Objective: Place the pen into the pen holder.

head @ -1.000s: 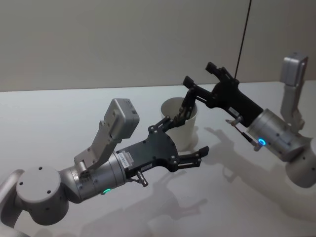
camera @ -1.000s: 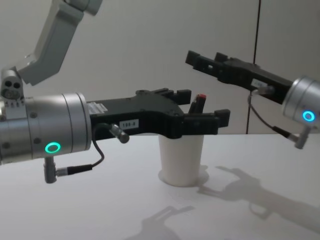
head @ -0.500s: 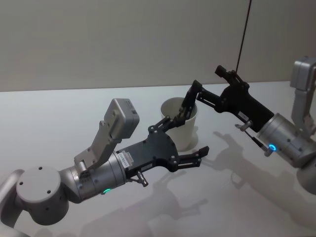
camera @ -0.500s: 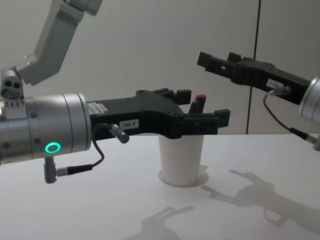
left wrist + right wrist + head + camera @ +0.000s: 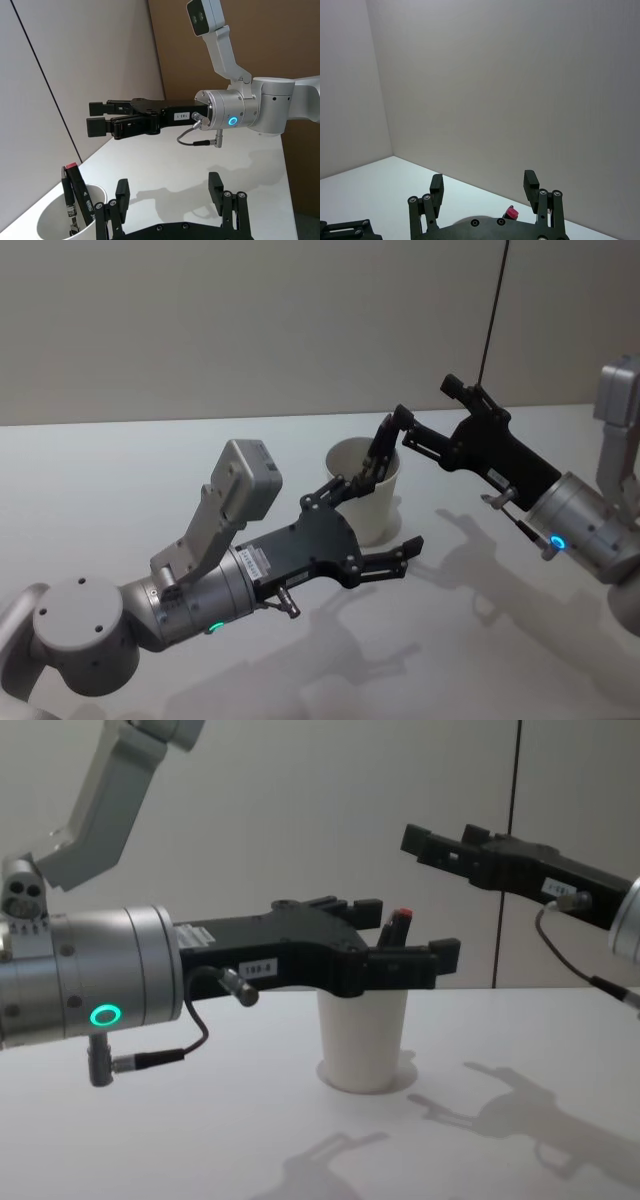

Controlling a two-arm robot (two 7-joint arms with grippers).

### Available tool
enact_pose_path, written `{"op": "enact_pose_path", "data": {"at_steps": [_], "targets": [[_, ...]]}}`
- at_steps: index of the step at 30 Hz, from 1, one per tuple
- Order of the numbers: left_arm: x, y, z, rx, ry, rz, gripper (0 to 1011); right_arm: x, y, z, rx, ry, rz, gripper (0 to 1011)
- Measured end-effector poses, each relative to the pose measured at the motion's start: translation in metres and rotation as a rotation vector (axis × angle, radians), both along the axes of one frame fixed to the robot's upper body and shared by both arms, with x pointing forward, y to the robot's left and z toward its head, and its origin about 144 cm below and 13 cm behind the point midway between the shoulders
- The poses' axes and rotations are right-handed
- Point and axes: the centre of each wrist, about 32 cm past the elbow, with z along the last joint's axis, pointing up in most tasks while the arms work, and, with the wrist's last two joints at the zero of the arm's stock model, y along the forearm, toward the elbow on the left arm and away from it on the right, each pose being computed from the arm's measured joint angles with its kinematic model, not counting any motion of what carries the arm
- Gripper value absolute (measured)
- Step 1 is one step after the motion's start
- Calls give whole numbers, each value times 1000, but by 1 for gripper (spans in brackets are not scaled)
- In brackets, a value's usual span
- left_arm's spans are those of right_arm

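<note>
Since approx. 1 s earlier, right gripper (image 5: 424, 411) had drawn back from above the cup toward the robot's right and stayed at about the same height; the left arm and cup hadn't shifted.

Plain white tapered paper cup w/ rolled rim, i.e. the pen holder (image 5: 371, 502), stood upright on the pale grey tabletop (image 5: 120, 480), roughly centre of the workspace. Black pen w/ red cap end (image 5: 79, 192) leaned inside it, upper part poking above the rim, red tip showing in chest view (image 5: 402, 914); a second dark pen (image 5: 66, 199) stood just beside it in the cup.

Left gripper (image 5: 383, 515), black fingers spread wide, hovered w/ the cup outside its fingers, not touching it as far as could be told; nothing held. In chest view it (image 5: 405, 936) crossed in front of the cup's rim.

Right gripper hung in the air right of and above the cup, well clear of the table, fingers spread apart and empty; left wrist view showed it (image 5: 98, 117) side-on.
</note>
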Motion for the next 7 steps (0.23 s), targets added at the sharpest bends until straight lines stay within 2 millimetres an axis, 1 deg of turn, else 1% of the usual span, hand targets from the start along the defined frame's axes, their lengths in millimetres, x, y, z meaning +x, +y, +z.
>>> {"op": "enact_pose_path", "data": {"at_steps": [7], "targets": [[0, 0, 0, 0, 0, 0, 1003, -1, -1, 0, -2, 0, -2, 1001]]}}
